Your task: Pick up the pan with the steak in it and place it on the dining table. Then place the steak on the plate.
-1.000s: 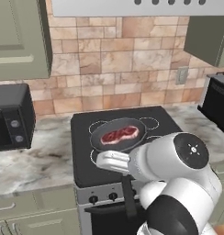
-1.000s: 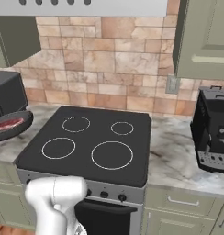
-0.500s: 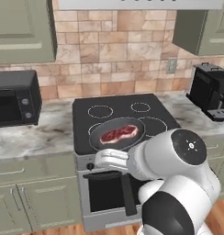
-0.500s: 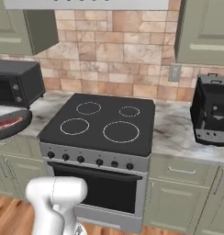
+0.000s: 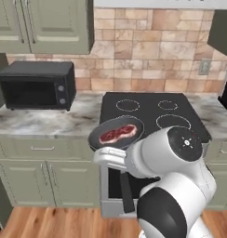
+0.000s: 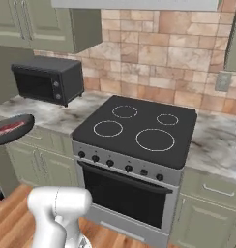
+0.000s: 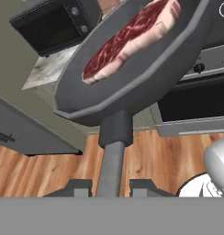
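A black stove (image 6: 139,131) with four white-ringed burners sits between two stretches of marble bench (image 5: 41,122), its oven door (image 6: 127,196) and a row of knobs (image 6: 121,165) facing front. A black microwave (image 5: 37,85) stands on the bench left of the stove, against a tan tile wall (image 5: 152,51). Grey-green cabinets (image 5: 43,25) hang above the microwave, and matching drawers and doors (image 5: 41,174) sit under the bench. An outlet (image 6: 222,81) is on the tiles right of the stove. The floor (image 5: 55,223) is orange-brown wood.

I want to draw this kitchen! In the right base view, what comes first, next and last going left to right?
Pan with the steak → microwave → stove → wall outlet.
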{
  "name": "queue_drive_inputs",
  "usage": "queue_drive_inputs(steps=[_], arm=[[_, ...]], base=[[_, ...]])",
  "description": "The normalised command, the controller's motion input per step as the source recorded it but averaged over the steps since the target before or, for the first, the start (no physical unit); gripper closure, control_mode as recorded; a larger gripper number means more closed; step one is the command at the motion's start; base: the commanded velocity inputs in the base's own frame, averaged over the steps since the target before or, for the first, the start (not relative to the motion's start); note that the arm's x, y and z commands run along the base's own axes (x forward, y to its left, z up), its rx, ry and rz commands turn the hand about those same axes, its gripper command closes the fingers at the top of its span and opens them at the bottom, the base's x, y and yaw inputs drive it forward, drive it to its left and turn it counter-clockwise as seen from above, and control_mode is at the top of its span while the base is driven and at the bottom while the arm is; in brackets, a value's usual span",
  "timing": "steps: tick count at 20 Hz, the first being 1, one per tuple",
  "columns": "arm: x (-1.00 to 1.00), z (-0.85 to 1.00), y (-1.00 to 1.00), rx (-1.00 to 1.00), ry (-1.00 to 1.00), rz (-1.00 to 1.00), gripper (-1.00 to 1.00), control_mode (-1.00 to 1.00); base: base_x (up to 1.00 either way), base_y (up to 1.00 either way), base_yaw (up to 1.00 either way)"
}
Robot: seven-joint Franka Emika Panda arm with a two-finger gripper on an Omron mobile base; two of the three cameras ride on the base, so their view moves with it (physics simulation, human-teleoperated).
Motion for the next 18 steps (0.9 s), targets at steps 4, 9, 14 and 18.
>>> queue_drive_inputs(steps=[4, 9, 14, 18], arm=[[0.00, 0.00, 0.00, 0.00, 0.00, 0.00, 1.00, 1.00], [0.00, 0.00, 0.00, 0.00, 0.00, 0.00, 1.00, 1.00], [0.00, 0.00, 0.00, 0.00, 0.00, 0.00, 1.00, 1.00], [0.00, 0.00, 0.00, 0.00, 0.00, 0.00, 1.00, 1.00]], base=[[-0.18, 0.00, 0.45], [-0.11, 0.00, 0.46], [-0.04, 0.01, 0.47], [-0.02, 0.02, 0.48]])
